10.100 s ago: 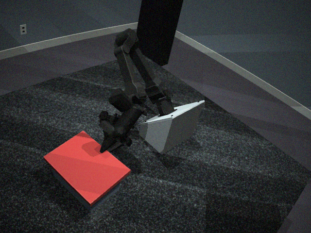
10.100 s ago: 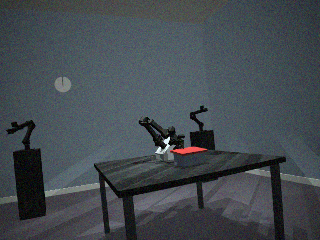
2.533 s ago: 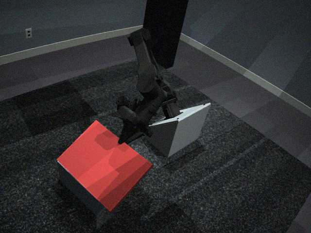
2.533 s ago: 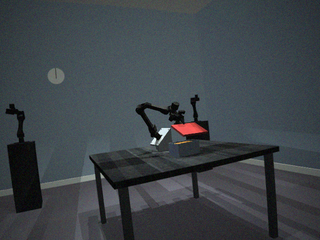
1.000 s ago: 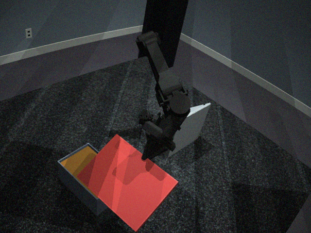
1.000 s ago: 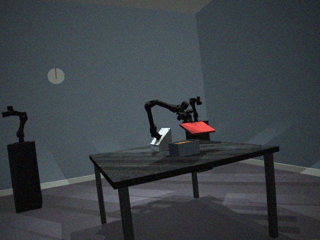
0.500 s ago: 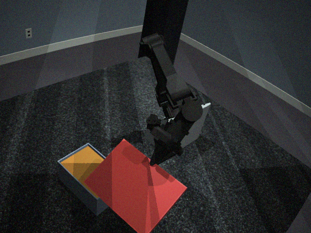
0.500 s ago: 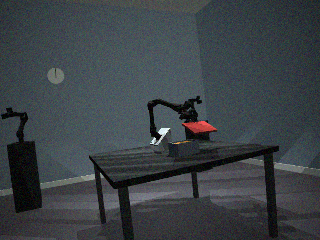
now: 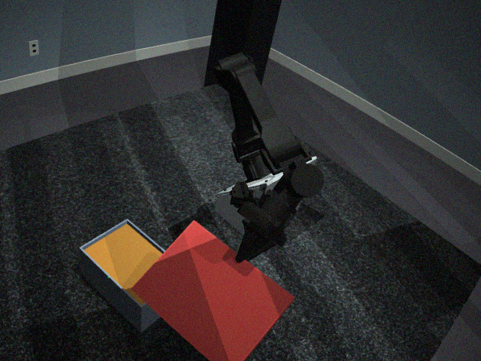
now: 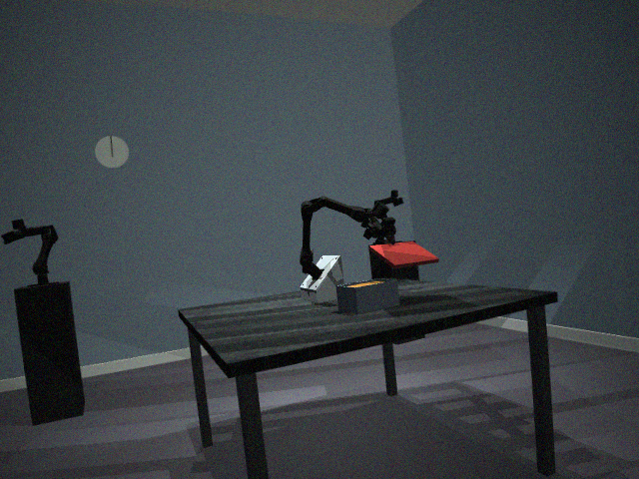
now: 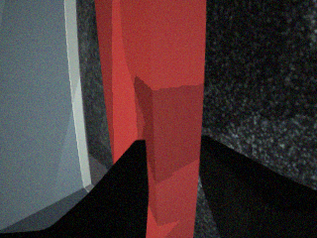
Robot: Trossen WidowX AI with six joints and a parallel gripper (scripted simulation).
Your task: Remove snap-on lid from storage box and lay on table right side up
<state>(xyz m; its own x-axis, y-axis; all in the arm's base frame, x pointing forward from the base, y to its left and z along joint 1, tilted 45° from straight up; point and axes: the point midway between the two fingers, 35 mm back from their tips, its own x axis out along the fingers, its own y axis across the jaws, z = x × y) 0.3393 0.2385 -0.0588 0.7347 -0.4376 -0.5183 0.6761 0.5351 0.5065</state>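
The red lid [image 9: 217,287] [image 10: 404,253] [image 11: 173,45] is off the box and in the air, tilted, with its broad smooth face upward. My gripper [image 9: 239,259] [image 10: 384,240] [image 11: 170,147] is shut on the lid at one edge. The storage box [image 9: 149,317] [image 10: 360,299] stands upright and open on the table, grey-blue outside and orange inside. In the top view the lid hides part of the box. In the exterior view the lid hangs higher than the box and to its right. The box cannot be made out in the wrist view.
The dark table [image 9: 77,182] [image 10: 268,329] carries a white and grey wedge [image 9: 229,213] [image 10: 322,272] at my arm's base, close to the box. Beyond the table, a pedestal [image 10: 49,350] with another arm stands at the left. A dark pedestal [image 9: 246,31] stands behind.
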